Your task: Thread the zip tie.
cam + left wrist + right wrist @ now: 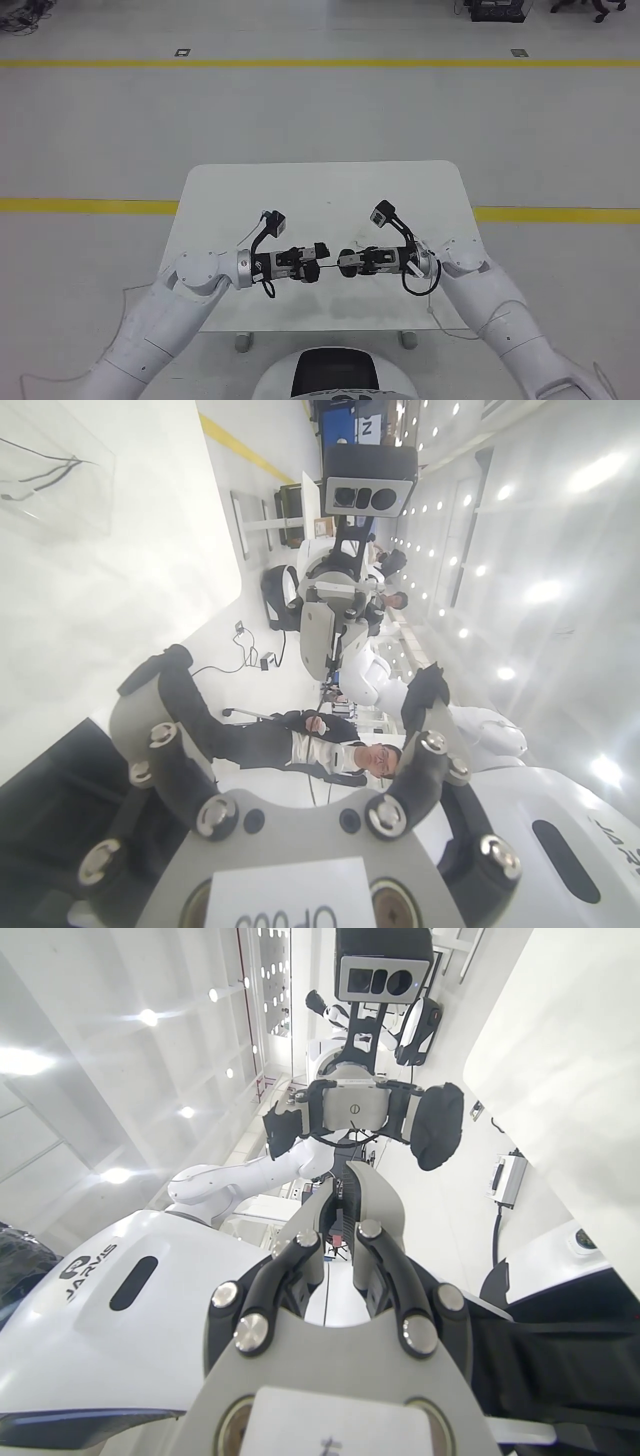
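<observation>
Both arms are held level above the front part of the white table, their grippers facing each other tip to tip. My right gripper is shut on a thin black zip tie, whose free end sticks out toward the other arm. My left gripper is wide open, its black-padded fingertips spread on either side of the tie's free end. In the right wrist view the open left gripper sits just beyond my shut fingers, with the tie's end in front of its palm.
A clear plastic bag with a few black ties lies on the table. The tabletop's front edge runs under the two arms. Beyond the table are open floor, yellow floor lines, other robots and seated people.
</observation>
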